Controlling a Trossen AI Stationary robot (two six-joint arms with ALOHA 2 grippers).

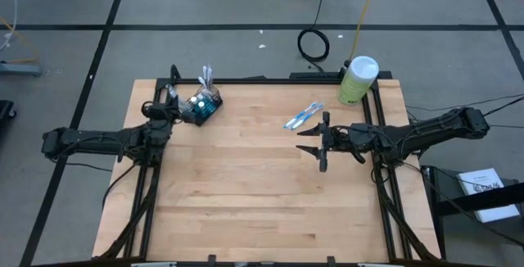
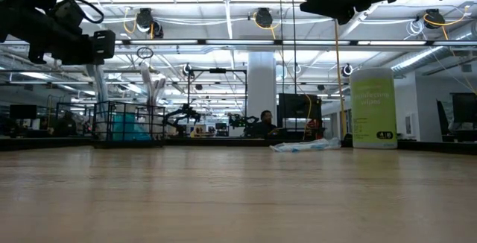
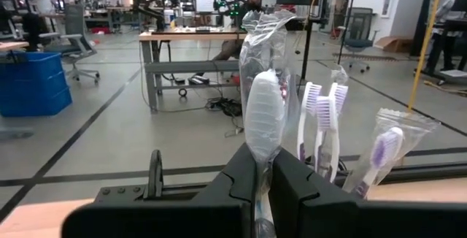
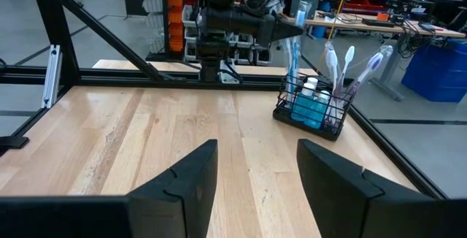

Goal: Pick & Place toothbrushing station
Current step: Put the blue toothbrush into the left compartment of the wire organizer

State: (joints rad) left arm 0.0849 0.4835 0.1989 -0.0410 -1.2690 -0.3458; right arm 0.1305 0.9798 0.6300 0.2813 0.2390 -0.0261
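Pinching a wrapped toothbrush (image 3: 263, 117) upright between them, your left jaws (image 3: 263, 187) hang just short of the wire-mesh holder (image 1: 202, 106), which sits at the desk's (image 1: 246, 193) far left corner, just ahead of those jaws. Beside the held brush, several more toothbrushes (image 3: 321, 117) already stand in the holder, heads up (one with purple bristles in its wrapper), so part of the job looks done. What is left, by my reading: release this one into the holder, then fetch the loose toothbrushes (image 1: 303, 116) lying on the desk just beyond your right jaws (image 1: 322, 142). Your left arm is stretched high over the desk's left edge, wrist level. Your right arm reaches in from the right side, its jaws spread and empty, pointing across the desk toward the holder.
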